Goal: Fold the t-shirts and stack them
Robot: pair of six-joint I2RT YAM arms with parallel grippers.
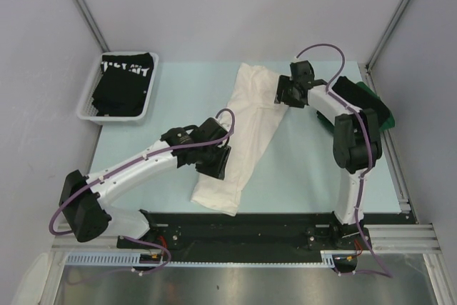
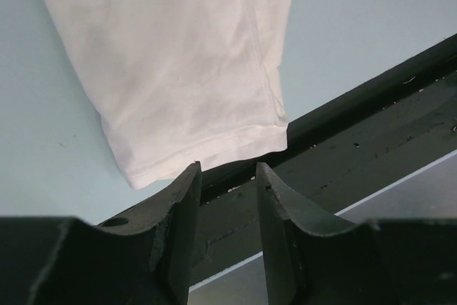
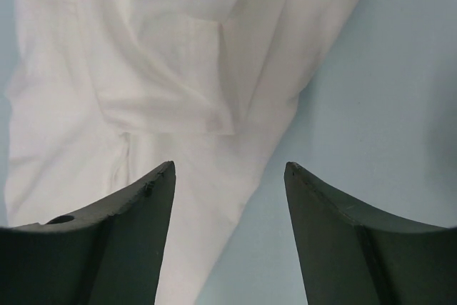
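A white t-shirt (image 1: pixel 246 123) lies in a long narrow strip, running diagonally from the table's back centre to its near edge. My left gripper (image 1: pixel 217 171) hovers over the strip's near left side. It is open, with nothing between its fingers, and the shirt's hem (image 2: pixel 207 144) lies just past the fingertips. My right gripper (image 1: pixel 281 93) stands open at the strip's far right edge, over rumpled white cloth (image 3: pixel 164 62) and bare table. A black t-shirt with white lettering (image 1: pixel 123 80) lies in the basket. A dark green t-shirt (image 1: pixel 374 101) sits at the right, partly hidden by the right arm.
The white mesh basket (image 1: pixel 87 108) stands at the back left corner. A black rail (image 1: pixel 250 223) runs along the near edge, close under the shirt's hem (image 2: pixel 371 105). Grey walls and metal posts close in the table on three sides.
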